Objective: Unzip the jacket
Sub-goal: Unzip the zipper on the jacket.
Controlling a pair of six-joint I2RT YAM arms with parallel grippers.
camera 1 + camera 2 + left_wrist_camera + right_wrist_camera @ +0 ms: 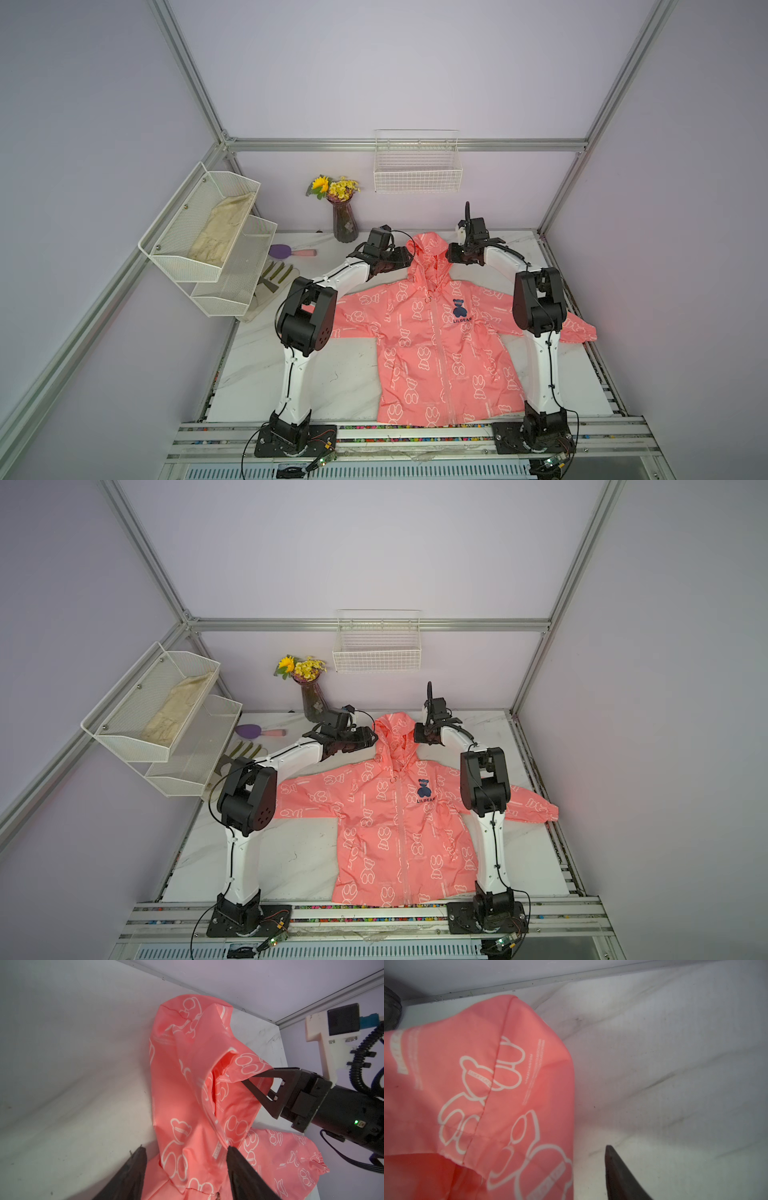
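**Both grippers flank the hood of the jacket (436, 345), which lies flat, front up, on the table (324, 374).**

The left gripper (406, 261) sits at the left side of the hood (428, 253). In its wrist view its fingers (133, 1167) stand apart, with the base of the hood between them and not pinched. The jacket's body spreads toward the near table edge, and its sleeves (361, 311) reach out to either side. The zipper (439, 357) is closed down the front. Its ring pull (428, 300) hangs just below the collar, apart from both grippers. The right gripper (451, 254) is at the hood's right side with its jaws apart. The hood's rim drapes over one finger and hides it. The other finger (618, 1174) is bare, with table showing between it and the fabric.
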